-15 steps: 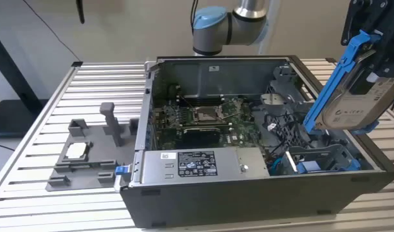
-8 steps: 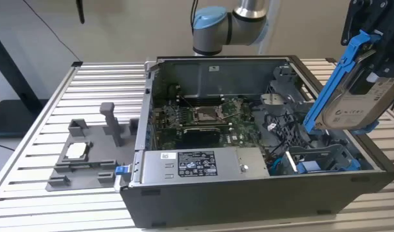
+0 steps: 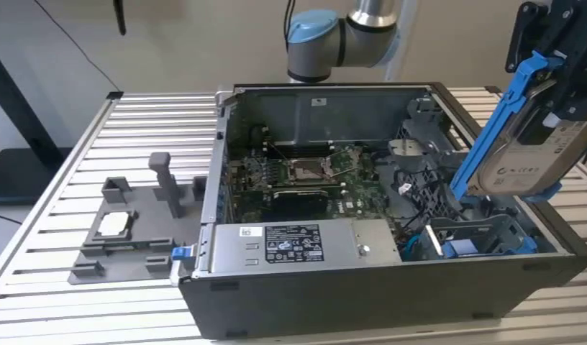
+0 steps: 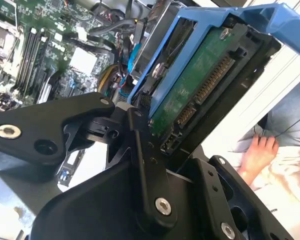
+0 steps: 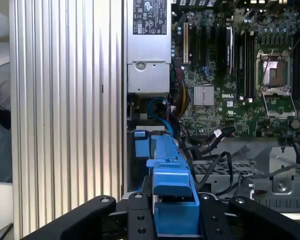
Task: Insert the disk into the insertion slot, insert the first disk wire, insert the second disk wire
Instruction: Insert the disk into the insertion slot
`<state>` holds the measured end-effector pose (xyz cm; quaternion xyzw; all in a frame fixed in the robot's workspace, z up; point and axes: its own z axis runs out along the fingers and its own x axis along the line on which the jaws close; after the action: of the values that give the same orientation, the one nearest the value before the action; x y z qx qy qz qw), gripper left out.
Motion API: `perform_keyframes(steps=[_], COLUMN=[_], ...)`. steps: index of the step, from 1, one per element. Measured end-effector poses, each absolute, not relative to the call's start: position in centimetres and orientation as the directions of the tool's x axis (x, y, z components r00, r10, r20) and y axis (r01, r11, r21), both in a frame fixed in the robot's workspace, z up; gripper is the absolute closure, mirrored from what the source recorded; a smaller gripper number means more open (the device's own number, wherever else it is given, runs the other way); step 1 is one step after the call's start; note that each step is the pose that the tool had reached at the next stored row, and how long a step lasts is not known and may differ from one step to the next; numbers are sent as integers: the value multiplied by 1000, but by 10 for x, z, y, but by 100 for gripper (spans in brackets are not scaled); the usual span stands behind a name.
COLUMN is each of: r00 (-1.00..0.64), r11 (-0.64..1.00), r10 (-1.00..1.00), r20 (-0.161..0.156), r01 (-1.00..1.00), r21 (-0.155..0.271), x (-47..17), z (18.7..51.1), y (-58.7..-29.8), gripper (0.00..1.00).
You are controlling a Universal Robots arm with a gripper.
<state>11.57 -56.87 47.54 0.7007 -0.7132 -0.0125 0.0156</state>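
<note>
Your hand (image 3: 565, 100) is closed on the disk (image 3: 531, 154), its black fingers (image 5: 217, 220) clamping the blue carrier from both sides. Take the middle of the open case (image 3: 370, 302) in the exterior view as the dial's centre. The disk then hangs at about 2 o'clock, on the exterior view's right. It stands nearly on end, tilted, with its lower end just over the case's rim. Its silver face carries a white label with dark print and a round mark.

The slot (image 3: 478, 238) sits at 4 o'clock, directly below the disk. It is a grey cage with blue rails, and the disk is above it and apart from it.

In the second wrist view you see the disk's (image 4: 200, 82) green circuit side, with its connector row exposed. A person's hand (image 4: 257, 150) rests beyond it. In the first wrist view the carrier (image 5: 170, 165) points toward a tangle of black wires (image 5: 210, 145) and a blue cable (image 5: 160, 112).

At 8 o'clock lies the silver power supply (image 3: 293, 244), which has a white barcode sticker and a black label of small print. The motherboard (image 3: 313, 172) lies near the centre, toward 10 o'clock, and the arm (image 3: 342, 36) is at 12 o'clock. At 9 o'clock, outside the case on the slatted tabletop (image 3: 149, 122), a grey fixture (image 3: 130, 230) holds a small white-faced part.
</note>
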Motion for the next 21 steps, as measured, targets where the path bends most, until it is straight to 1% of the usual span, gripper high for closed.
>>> perform_keyframes(steps=[21], r00=[61], r11=[-61], r10=[-998], r20=[5], r01=[-997], r21=[40], x=[116], z=[445], y=[-570], gripper=[67])
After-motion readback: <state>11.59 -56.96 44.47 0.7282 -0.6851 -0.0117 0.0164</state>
